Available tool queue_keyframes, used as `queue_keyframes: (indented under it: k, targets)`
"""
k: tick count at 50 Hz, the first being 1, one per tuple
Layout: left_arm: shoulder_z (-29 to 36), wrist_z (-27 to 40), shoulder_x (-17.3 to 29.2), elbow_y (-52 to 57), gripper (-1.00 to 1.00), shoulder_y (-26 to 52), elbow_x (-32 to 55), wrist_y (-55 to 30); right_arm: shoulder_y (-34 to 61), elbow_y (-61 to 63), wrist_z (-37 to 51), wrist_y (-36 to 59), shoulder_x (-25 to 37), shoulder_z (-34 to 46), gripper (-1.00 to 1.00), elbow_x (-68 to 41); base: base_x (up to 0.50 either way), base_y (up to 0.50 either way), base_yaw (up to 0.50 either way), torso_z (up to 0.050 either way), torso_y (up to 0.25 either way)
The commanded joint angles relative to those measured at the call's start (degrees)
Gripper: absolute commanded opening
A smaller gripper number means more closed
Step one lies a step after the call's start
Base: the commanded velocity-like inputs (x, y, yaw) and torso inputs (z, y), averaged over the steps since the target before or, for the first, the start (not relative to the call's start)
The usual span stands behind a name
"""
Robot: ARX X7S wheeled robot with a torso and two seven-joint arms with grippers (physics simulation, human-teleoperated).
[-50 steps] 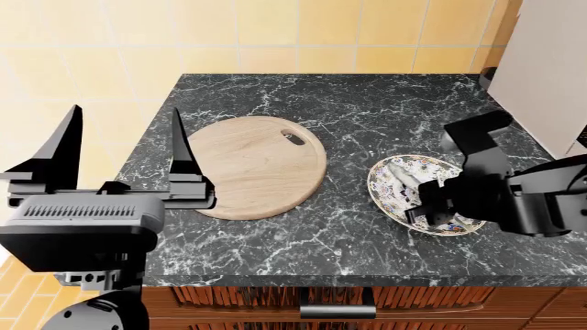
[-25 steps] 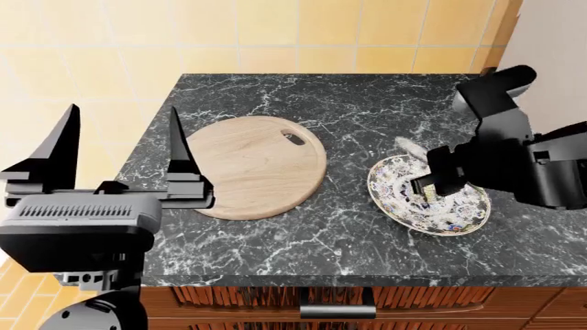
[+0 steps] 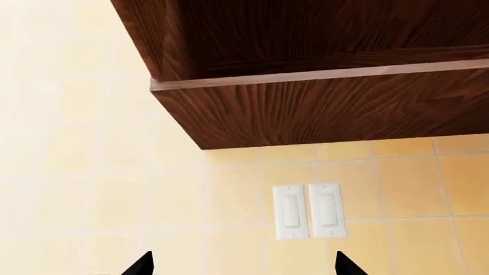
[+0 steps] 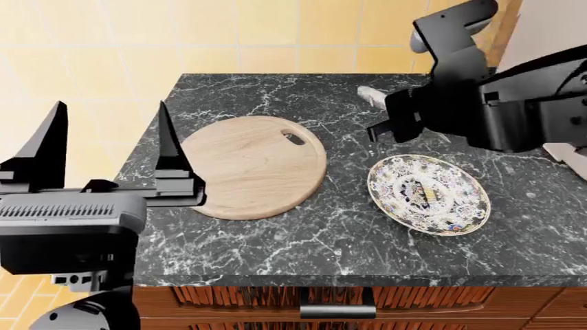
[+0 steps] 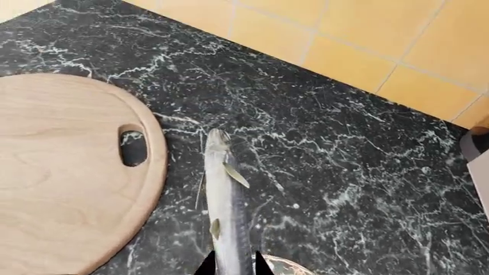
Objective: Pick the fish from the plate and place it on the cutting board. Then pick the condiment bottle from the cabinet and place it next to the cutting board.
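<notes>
One slender, shiny fish (image 5: 227, 220) hangs from the right gripper (image 5: 229, 264), pinched near the tail, above the marble counter (image 4: 303, 240) between the plate (image 4: 428, 193) and the cutting board (image 4: 252, 165). It looks light, slick and likely floppy, so a mid-body hold would probably steady it better. Those jaws are nearly closed around it. The left gripper (image 4: 101, 148) stands wide apart, holding nothing.

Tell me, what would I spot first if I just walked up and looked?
Probably the silver fish hanging from the right gripper above the dark counter, off its flowery plate. Next, the big round wooden board lying bare left of the plate. The left gripper waits open at the counter's left edge.
</notes>
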State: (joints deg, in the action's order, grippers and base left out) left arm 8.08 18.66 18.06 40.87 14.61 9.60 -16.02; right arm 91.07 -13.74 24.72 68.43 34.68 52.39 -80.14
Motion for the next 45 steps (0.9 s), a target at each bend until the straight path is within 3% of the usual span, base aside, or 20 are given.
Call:
queue_keyframes:
  k: [1, 15, 28, 45]
  targets:
    - [-3.1, 0.2, 0.4, 1.0, 1.00, 0.3, 3.5, -0.8, 6.8, -23.3, -13.1, -10.8, -21.0, 6.9, -1.00, 14.3, 0.00, 0.00, 0.00, 0.000, 0.010]
    - [-4.5, 0.7, 0.7, 1.4, 1.00, 0.5, 5.5, -1.5, 8.4, -47.0, -25.3, -22.9, -34.5, 11.2, -1.00, 21.5, 0.00, 0.00, 0.00, 0.000, 0.000]
    - [-5.1, 0.9, 1.0, 1.0, 1.00, 0.7, 6.3, -1.3, 4.3, -45.0, -21.3, -37.5, -34.7, 34.7, -1.00, -3.7, 0.00, 0.00, 0.00, 0.000, 0.001]
    - [-5.9, 1.2, 1.4, 1.5, 1.00, 0.8, 7.6, -1.4, -0.7, -39.8, -19.6, -40.3, -34.7, 37.2, -1.00, -4.1, 0.00, 0.00, 0.00, 0.000, 0.001]
